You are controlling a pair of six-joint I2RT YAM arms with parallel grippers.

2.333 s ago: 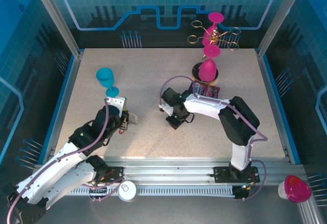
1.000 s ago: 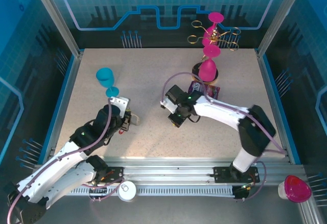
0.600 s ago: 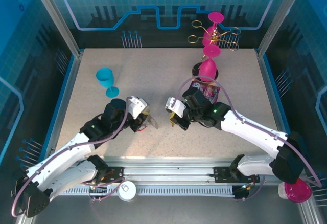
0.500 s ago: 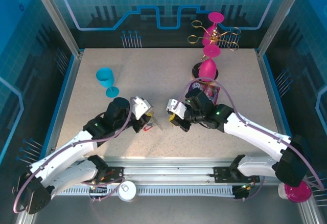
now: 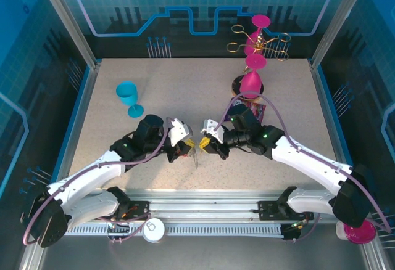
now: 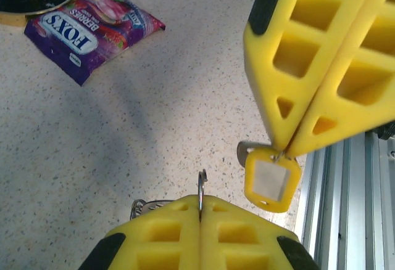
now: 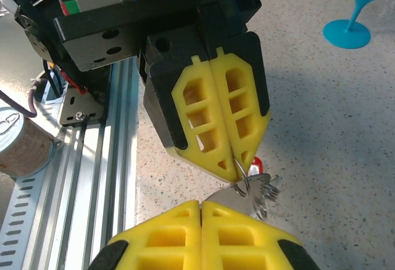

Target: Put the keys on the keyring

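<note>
I count two grippers, both clamped fully shut, facing each other across a small gap low in the middle of the overhead view. At the bottom centre of the left wrist picture, the left gripper [image 6: 200, 201] pinches a thin silver ring of the keyring [image 6: 201, 185], seen edge-on. The right gripper [image 6: 284, 151] comes in from the upper right of that picture. It grips the yellow plastic key tag with a metal key behind it, which hangs just under its tips.

The right wrist camera gives me another angle. There a cluster of silver rings and key blades sits between the two pairs of yellow fingers, with one red key tag [image 7: 256, 161] just behind. That makes two key tags I can count, one yellow and one red.

One purple snack packet [image 6: 92, 26] lies at the upper left of the left wrist picture, and I can read "FOX'S BERRIES" on it. The overhead view adds one blue plastic goblet [image 5: 128, 97] at left, one gold wire rack [image 5: 259, 39] at the top, and one tin can [image 5: 154, 229] on the bottom rail.
</note>
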